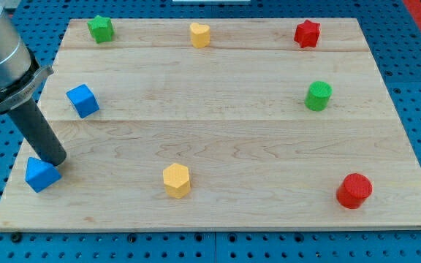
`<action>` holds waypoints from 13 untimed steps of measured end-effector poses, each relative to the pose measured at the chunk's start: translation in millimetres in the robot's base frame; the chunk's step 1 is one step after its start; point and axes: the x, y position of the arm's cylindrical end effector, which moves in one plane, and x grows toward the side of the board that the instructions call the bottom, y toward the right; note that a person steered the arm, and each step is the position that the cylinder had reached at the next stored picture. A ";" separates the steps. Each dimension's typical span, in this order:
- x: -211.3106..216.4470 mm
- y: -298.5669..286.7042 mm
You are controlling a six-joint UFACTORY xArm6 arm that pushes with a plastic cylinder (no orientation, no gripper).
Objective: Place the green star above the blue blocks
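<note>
The green star (101, 28) lies at the board's top left corner. A blue cube (82, 100) sits below it near the left edge. A second blue block (42, 174), wedge-like, lies at the bottom left. My tip (56, 161) rests right at the upper right edge of that lower blue block, touching or nearly touching it. The tip is far below the green star and below the blue cube.
A yellow heart-like block (199, 34) is at top middle, a red star (307, 33) at top right, a green cylinder (318, 96) at right, a yellow hexagon (176, 180) at bottom middle, a red cylinder (354, 191) at bottom right. The wooden board (225, 131) lies on a blue pegboard.
</note>
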 end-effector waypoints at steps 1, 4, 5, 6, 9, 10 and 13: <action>0.1 -0.5; -56.0 55.2; -120.2 115.1; -137.5 73.0; -126.5 -24.9; -71.9 -25.8; -234.7 112.6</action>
